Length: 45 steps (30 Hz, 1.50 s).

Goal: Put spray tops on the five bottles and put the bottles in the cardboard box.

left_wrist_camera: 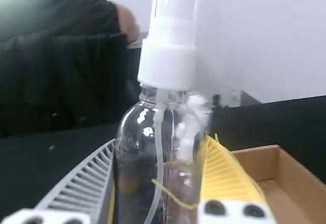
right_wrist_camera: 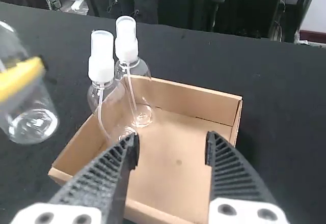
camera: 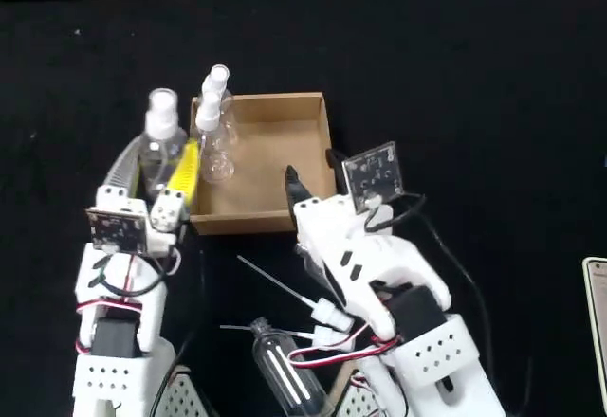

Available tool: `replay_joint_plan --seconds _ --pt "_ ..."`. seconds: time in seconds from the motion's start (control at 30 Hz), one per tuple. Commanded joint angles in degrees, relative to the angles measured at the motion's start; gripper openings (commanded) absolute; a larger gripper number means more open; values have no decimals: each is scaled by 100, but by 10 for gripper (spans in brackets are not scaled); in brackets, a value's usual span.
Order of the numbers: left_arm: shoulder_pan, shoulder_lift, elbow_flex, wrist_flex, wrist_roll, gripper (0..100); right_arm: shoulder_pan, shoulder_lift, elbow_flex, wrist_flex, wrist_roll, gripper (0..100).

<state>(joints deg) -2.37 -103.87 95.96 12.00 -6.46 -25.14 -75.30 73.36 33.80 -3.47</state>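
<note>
A clear bottle [camera: 161, 144] with a white spray top hangs upright in the air just left of the cardboard box [camera: 242, 220], and my left gripper [camera: 163, 152] is shut on it. In the left wrist view the bottle [left_wrist_camera: 158, 147] sits between the grey and yellow fingers of my left gripper [left_wrist_camera: 160, 150], the box [left_wrist_camera: 265, 151] beside it. Two topped bottles [camera: 216, 156] [camera: 224, 114] stand in the box's far left corner. My right gripper [camera: 313, 175] hangs open over the box's near edge. Past my right gripper [right_wrist_camera: 172, 140] stand those bottles [right_wrist_camera: 107, 99] [right_wrist_camera: 131, 76] in the box [right_wrist_camera: 193, 99], with the held bottle [right_wrist_camera: 25, 114] outside it.
A topless bottle [camera: 280, 365] lies on the black table between the arm bases. Two loose spray tops [camera: 330, 315] [camera: 325, 336] with long tubes lie beside it, under the right arm. A pale flat object [camera: 596, 303] lies at the table's right edge.
</note>
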Motion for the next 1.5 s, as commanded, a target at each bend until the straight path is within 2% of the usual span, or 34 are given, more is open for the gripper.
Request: replay_joint_plan --seconds 0.0,0.1,0.23,0.33,0.43,0.53,0.73,1.03,1.13,1.3,1.47 --pt "-479 -70 136 53 -44 37 -97 -251 215 -352 53 184" --pt "-857 -70 136 202 -9 36 -97 -277 435 -466 53 184" --pt "-1552 -70 136 879 -44 36 -97 -268 655 -615 53 184" --pt "-2097 -70 145 897 -53 38 -97 -295 760 -615 53 184" --pt "-3029 -70 145 888 -26 37 -97 -295 769 -615 53 184" --pt "-3662 -79 145 888 246 36 -97 -295 769 -615 53 184" --pt "-4022 -70 -22 352 686 40 -97 -295 769 -615 53 184" --pt "-4031 185 -875 246 457 40 -97 -295 769 -607 53 184" --pt "-4251 958 -1007 -466 185 40 -97 -295 778 -607 53 184" --pt "-5112 2901 -971 -2286 396 40 -97 -303 778 -589 53 184" --pt "-5604 4387 -963 -3156 633 40 -97 -303 778 -607 53 184"
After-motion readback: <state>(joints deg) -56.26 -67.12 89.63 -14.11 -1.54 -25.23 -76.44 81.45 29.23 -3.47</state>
